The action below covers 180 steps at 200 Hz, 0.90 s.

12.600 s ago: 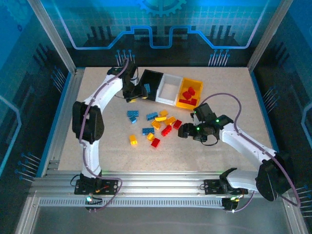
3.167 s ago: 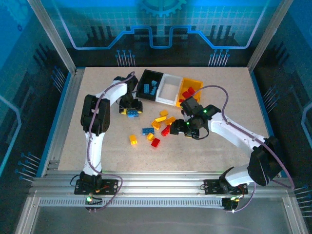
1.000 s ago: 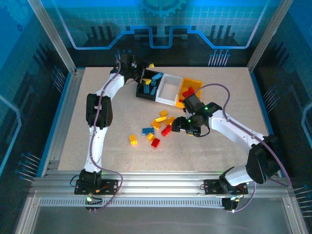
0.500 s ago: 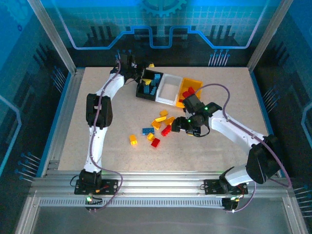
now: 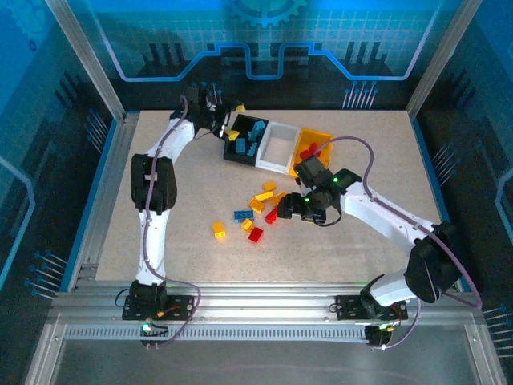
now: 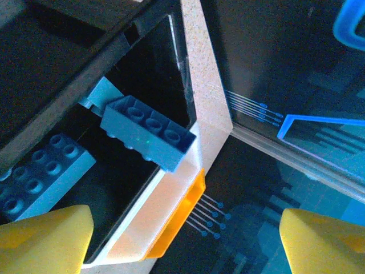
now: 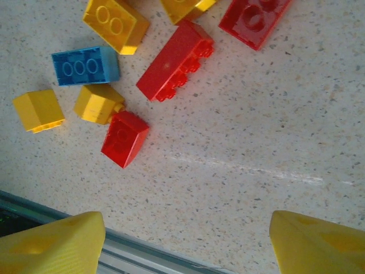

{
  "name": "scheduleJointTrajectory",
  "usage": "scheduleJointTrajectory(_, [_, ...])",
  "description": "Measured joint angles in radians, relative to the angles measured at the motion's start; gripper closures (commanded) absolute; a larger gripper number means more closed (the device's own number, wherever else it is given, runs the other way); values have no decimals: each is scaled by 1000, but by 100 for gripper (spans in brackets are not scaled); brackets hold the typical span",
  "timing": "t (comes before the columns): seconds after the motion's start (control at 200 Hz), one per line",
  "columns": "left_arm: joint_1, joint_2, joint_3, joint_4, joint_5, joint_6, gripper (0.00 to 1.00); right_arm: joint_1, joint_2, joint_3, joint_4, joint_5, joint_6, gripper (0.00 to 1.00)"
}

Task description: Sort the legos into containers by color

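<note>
The left pincer (image 6: 182, 242) gapes wide over the black plastic bin (image 6: 154, 68), where a blue studded brick (image 6: 147, 132) lies tilted, long axis toward the white plastic bin (image 5: 278, 148). The right pincer (image 7: 182, 240) hangs wide over scattered plastic bricks (image 7: 174, 60).

At the top of the right wrist view, a red brick (image 7: 254, 20) and a yellow brick (image 7: 181, 5) are cut off by the frame's edge. At the lower left of the left wrist view, a light blue brick (image 6: 37, 180) runs past the edge. In the top view, what lies in the black bin (image 5: 238, 156) is a few blue bricks.
</note>
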Motion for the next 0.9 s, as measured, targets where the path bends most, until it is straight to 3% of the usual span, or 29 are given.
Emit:
scheduleJointTrajectory(0.415, [10, -387, -242, -325, -41, 441, 10, 64, 44, 13, 0, 24, 52, 23])
scheduleJointTrajectory(0.655, [10, -662, -530, -473, -117, 646, 8, 59, 140, 89, -47, 68, 121, 23])
scheduleJointTrajectory(0.9, [10, -995, -860, -551, -178, 734, 5, 55, 309, 173, -43, 49, 263, 24])
